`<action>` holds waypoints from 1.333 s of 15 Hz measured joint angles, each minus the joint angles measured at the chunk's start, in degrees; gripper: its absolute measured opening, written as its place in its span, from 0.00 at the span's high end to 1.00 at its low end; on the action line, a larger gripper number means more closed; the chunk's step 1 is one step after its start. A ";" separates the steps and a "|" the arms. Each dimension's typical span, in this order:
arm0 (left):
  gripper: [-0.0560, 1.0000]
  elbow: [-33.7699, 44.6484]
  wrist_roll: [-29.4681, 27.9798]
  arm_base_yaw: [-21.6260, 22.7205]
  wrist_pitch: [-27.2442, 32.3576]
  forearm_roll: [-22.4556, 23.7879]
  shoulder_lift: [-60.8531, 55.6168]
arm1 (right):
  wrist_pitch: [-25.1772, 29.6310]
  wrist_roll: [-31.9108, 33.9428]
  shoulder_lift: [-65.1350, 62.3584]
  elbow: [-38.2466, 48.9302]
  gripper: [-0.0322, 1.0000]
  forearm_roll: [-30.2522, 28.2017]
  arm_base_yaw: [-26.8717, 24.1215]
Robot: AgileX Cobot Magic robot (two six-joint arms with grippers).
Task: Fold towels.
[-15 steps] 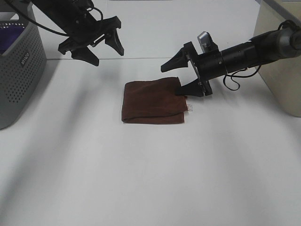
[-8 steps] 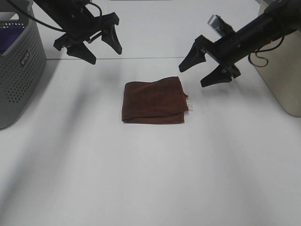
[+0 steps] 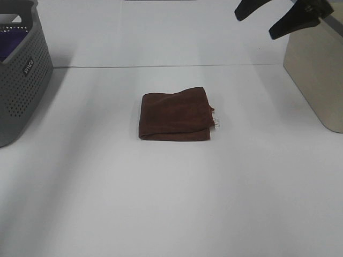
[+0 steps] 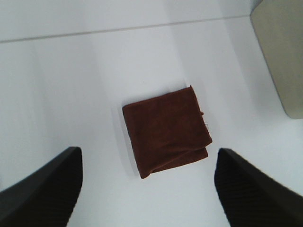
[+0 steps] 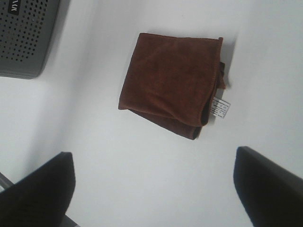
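The towel [image 3: 175, 116] was seen folded into a small, roughly square packet, lying flat on the white table [image 3: 161, 203]. All positions below are given relative to the towel.

- White tag [image 3: 217, 123]: stuck out at the towel's right edge in the high view.
- Grey perforated basket [image 3: 19, 75]: well apart, to the left and slightly behind; something purple was visible inside it.
- Beige container [image 3: 316, 75]: well apart, to the right and behind.
- Right gripper [image 3: 270, 15]: raised far behind and to the right, fingers spread wide, nothing between them, no contact with the towel.
- Left gripper [image 4: 149, 189]: out of the high view; in its wrist view both fingers were seen spread apart above the towel, nothing held.
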 joint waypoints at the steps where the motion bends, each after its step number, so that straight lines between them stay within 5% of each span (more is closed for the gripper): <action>1: 0.25 0.34 -0.11 0.00 0.00 1.32 -3.61 | 0.00 1.55 -3.50 1.66 0.14 -2.23 0.00; 6: 0.25 18.91 -3.32 0.00 0.06 16.21 -26.47 | 0.17 6.07 -22.57 16.39 0.14 -13.52 0.00; 8: 0.25 27.96 -4.01 0.00 0.11 18.51 -33.58 | 0.17 6.19 -28.93 23.09 0.14 -15.87 0.00; 15: 0.25 74.31 -4.13 0.00 -0.69 19.02 -65.32 | -7.79 6.53 -61.88 61.82 0.14 -24.29 0.00; 20: 0.25 86.97 0.29 0.00 -1.78 18.51 -86.46 | -7.51 3.50 -79.87 70.36 0.14 -23.72 0.00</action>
